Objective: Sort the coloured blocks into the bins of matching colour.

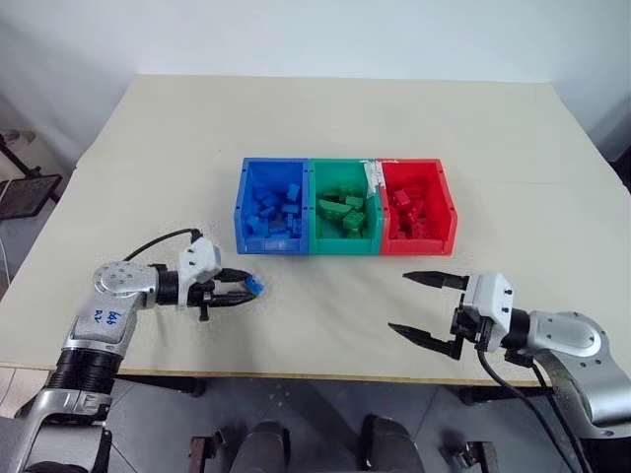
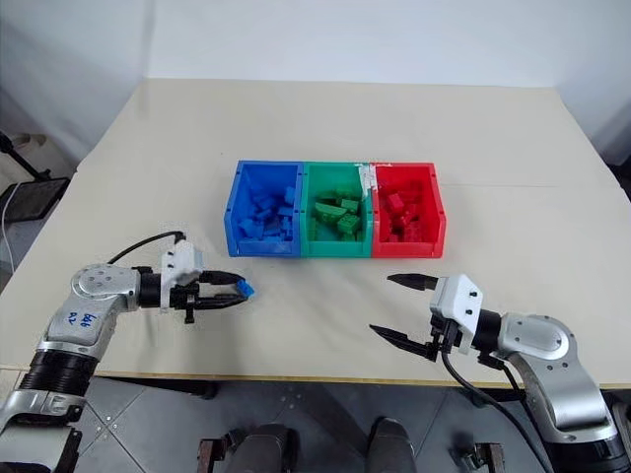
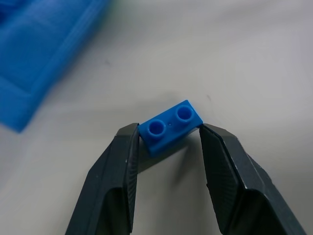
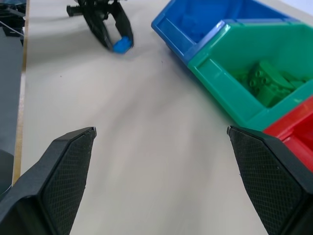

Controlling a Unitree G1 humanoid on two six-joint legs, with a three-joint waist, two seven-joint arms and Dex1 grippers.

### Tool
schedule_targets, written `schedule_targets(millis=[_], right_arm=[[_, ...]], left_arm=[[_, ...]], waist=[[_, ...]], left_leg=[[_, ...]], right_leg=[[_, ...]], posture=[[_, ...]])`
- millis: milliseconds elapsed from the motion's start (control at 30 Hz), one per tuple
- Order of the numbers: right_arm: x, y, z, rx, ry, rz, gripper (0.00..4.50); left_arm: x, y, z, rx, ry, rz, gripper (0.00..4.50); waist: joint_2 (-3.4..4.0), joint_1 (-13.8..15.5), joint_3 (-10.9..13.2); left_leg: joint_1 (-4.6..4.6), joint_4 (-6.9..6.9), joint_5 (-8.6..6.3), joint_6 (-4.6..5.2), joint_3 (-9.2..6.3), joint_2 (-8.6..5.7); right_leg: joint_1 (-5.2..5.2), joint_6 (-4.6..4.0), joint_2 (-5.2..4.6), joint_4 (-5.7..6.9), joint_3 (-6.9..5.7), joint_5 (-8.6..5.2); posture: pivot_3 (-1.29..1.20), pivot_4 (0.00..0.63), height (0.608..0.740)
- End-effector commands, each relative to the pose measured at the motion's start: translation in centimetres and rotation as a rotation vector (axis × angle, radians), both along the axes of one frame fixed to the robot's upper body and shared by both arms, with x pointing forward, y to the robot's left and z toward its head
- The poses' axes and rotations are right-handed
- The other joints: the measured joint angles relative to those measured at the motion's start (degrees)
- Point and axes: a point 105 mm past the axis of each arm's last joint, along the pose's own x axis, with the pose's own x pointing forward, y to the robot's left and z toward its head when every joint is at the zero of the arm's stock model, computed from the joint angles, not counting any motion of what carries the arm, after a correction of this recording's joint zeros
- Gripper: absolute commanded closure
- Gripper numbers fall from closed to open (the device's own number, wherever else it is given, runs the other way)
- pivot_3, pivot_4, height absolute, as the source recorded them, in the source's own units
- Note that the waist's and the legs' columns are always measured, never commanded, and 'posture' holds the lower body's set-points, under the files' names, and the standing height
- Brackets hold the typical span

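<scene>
A small blue two-stud block (image 3: 170, 126) is pinched between the black fingers of my left gripper (image 1: 252, 287), which is shut on it just above the table, in front of the blue bin (image 1: 272, 206). The right wrist view shows the same held block (image 4: 122, 44). The three joined bins sit mid-table: the blue bin holds several blue blocks (image 1: 277, 209), the green bin (image 1: 344, 206) green bricks, the red bin (image 1: 414, 206) red bricks. My right gripper (image 1: 422, 306) hangs open and empty over the table in front of the red bin.
The cream table (image 1: 325, 118) stretches well beyond the bins. Its front edge (image 1: 296, 375) runs just below both grippers. A dark frame (image 1: 25, 187) stands off the table's left side.
</scene>
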Motion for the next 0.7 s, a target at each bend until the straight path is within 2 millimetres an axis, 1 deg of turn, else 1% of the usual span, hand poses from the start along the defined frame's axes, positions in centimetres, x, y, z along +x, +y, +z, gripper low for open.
schedule_targets(millis=[33, 67, 100, 200, 267, 333, 400, 433, 467, 567, 633, 700], right_arm=[[-0.2, -1.0, 2.2, 0.069, -0.079, -0.090, 0.00], [-0.1, -1.4, 2.7, 0.099, -0.108, -0.127, 0.00], [0.0, -1.8, 3.2, 0.130, -0.118, -0.159, 0.00], [0.2, -2.8, 4.3, 0.190, -0.164, -0.245, 0.00], [0.3, -3.3, 4.5, 0.204, -0.177, -0.281, 0.00], [0.4, -3.3, 4.5, 0.206, -0.177, -0.286, 0.00], [0.4, -3.3, 4.5, 0.201, -0.181, -0.286, 0.00], [0.4, -3.4, 4.5, 0.199, -0.183, -0.286, 0.00], [0.5, -3.4, 4.6, 0.198, -0.185, -0.287, 0.00], [0.6, -3.4, 4.7, 0.196, -0.194, -0.286, 0.00], [0.8, -3.2, 4.7, 0.191, -0.195, -0.275, 0.00], [0.9, -3.0, 4.6, 0.179, -0.189, -0.255, 0.00]], left_arm=[[2.3, -1.1, 6.2, -0.189, -0.180, 0.121, 2.94], [3.3, -1.5, 7.6, -0.229, -0.213, 0.173, 2.94], [4.0, -1.9, 8.4, -0.250, -0.230, 0.208, 2.94], [5.8, -3.4, 10.3, -0.298, -0.265, 0.269, 2.94], [7.2, -4.1, 10.6, -0.299, -0.253, 0.302, 2.94], [7.8, -4.4, 10.6, -0.295, -0.247, 0.312, 2.94], [8.2, -4.3, 10.1, -0.262, -0.233, 0.318, 2.20], [8.3, -4.3, 9.9, -0.255, -0.227, 0.319, 1.97], [8.4, -4.2, 9.9, -0.248, -0.226, 0.321, 1.63], [8.3, -3.8, 10.0, -0.244, -0.237, 0.325, 0.69], [7.6, -2.9, 10.0, -0.232, -0.258, 0.310, 0.09], [6.4, -1.9, 9.9, -0.205, -0.294, 0.271, 0.04]], waist=[[-0.01, 0.62, 0.00], [-0.05, 0.90, 0.01], [-0.07, 1.12, 0.01], [-0.10, 1.11, -0.02], [-0.10, 1.11, -0.02], [-0.10, 0.83, -0.02], [-0.10, 0.41, -0.02], [-0.10, 0.33, -0.02], [-0.10, 0.29, -0.02], [-0.12, 0.33, -0.01], [-0.11, 0.34, -0.01], [-0.11, -0.15, -0.01]], left_leg=[[-0.01, 0.01, 0.00, 0.00, 0.00, 0.00], [-0.01, 0.04, 0.00, 0.00, -0.02, -0.01], [-0.01, 0.07, 0.00, 0.00, -0.02, 0.00], [0.01, 0.07, 0.00, 0.00, 0.00, -0.03], [0.00, 0.03, 0.00, 0.00, 0.00, -0.04], [0.01, 0.01, 0.00, 0.00, 0.01, -0.04], [0.04, -0.05, 0.00, 0.00, 0.03, -0.04], [0.04, -0.07, 0.00, 0.00, 0.03, -0.04], [0.04, -0.07, 0.00, 0.00, 0.03, -0.04], [-0.02, -0.05, 0.00, 0.00, 0.03, -0.04], [0.00, -0.05, 0.00, 0.00, 0.03, -0.04], [0.01, -0.05, 0.00, 0.00, 0.03, -0.04]], right_leg=[[0.00, 0.00, 0.00, 0.00, 0.00, 0.00], [0.00, 0.00, 0.00, 0.00, -0.01, 0.00], [0.01, 0.00, 0.01, 0.00, -0.02, 0.00], [0.04, 0.01, -0.01, 0.00, 0.00, 0.01], [0.03, 0.01, -0.01, -0.01, -0.01, 0.01], [0.03, 0.01, 0.00, -0.03, -0.01, 0.01], [0.00, 0.01, 0.01, -0.03, 0.00, 0.01], [-0.01, 0.01, 0.00, -0.03, 0.00, 0.01], [-0.01, 0.01, 0.01, -0.03, 0.00, 0.01], [-0.02, 0.01, 0.00, -0.05, -0.01, 0.01], [-0.02, 0.01, 0.00, -0.04, 0.00, 0.01], [-0.02, 0.01, 0.00, -0.04, 0.00, 0.01]], posture=[[0.00, 0.150, 0.740], [0.00, 0.150, 0.740], [0.00, 0.150, 0.740], [0.00, 0.150, 0.740], [0.00, 0.150, 0.740], [0.00, 0.150, 0.740], [0.00, 0.150, 0.740], [0.00, 0.150, 0.740], [0.00, 0.150, 0.740], [0.00, 0.150, 0.740], [0.00, 0.150, 0.740], [0.00, 0.150, 0.740]])
